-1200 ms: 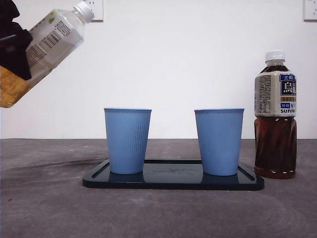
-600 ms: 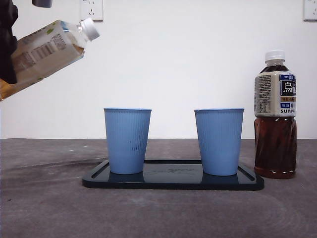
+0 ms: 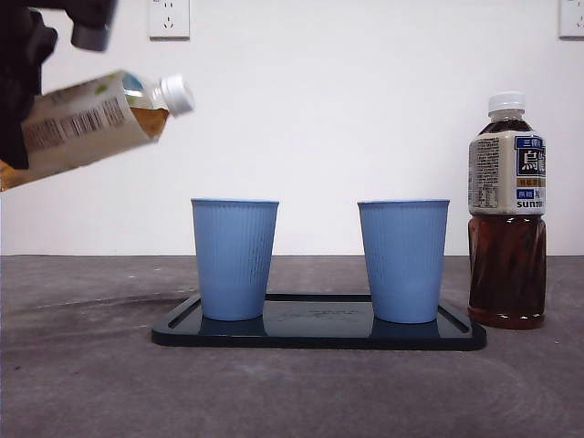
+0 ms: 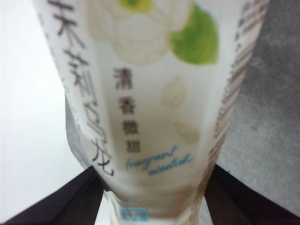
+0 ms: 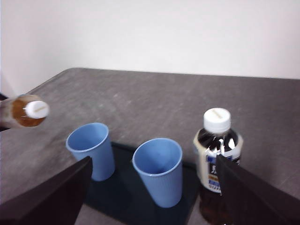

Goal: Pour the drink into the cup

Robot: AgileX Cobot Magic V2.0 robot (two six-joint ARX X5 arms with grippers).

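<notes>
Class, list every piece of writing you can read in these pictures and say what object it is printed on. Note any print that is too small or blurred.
"fragrant sweetish" and "清香微甜": label of the tilted tea bottle held in the left gripper.
"SUNTORY", cut off by the curve of the bottle: label of the dark tea bottle.
Barcode and fine print on both bottles: too small to read.
Blue cups: no text.

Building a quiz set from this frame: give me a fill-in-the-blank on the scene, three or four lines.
1. The left claw holds the tilted tea bottle, whose cap is still ____.
2. Both blue cups stand on a black ____.
3. The dark tea bottle stands ____ the tray.
4. The number of cups is ____.

Missing: on; tray; beside; two
</notes>
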